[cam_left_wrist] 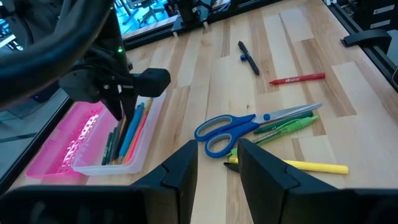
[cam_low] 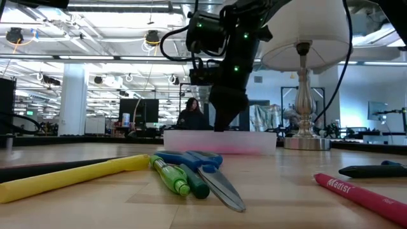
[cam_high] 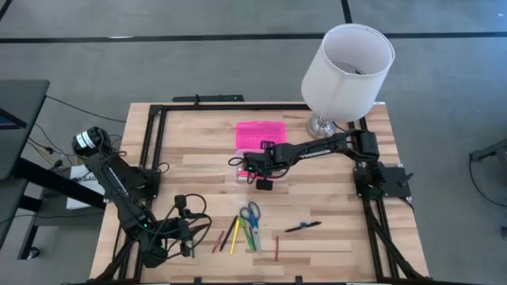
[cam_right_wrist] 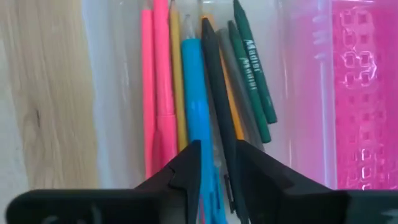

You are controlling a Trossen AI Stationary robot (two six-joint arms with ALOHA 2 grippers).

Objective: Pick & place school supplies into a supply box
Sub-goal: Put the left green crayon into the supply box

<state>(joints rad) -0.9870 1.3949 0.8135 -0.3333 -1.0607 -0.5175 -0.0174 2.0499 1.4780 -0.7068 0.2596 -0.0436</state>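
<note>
Box sits mid-table, pink lid open on its far side, pens lying in its clear base. Right gripper hangs over them, fingers slightly parted, pinching nothing. Left gripper, fingers apart and empty, waits at the near-left by the scissors.

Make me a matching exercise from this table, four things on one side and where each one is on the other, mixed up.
Things:
1. blue-handled scissors
2. pink lid
3. lamp
4. right gripper

Places:
A. far right corner of the table
B. over the clear base, above the pens
C. flat on the table, open beside the base
D. on the bare wood among loose pens, near the left gripper

Pairs: 1-D, 2-C, 3-A, 4-B
</note>
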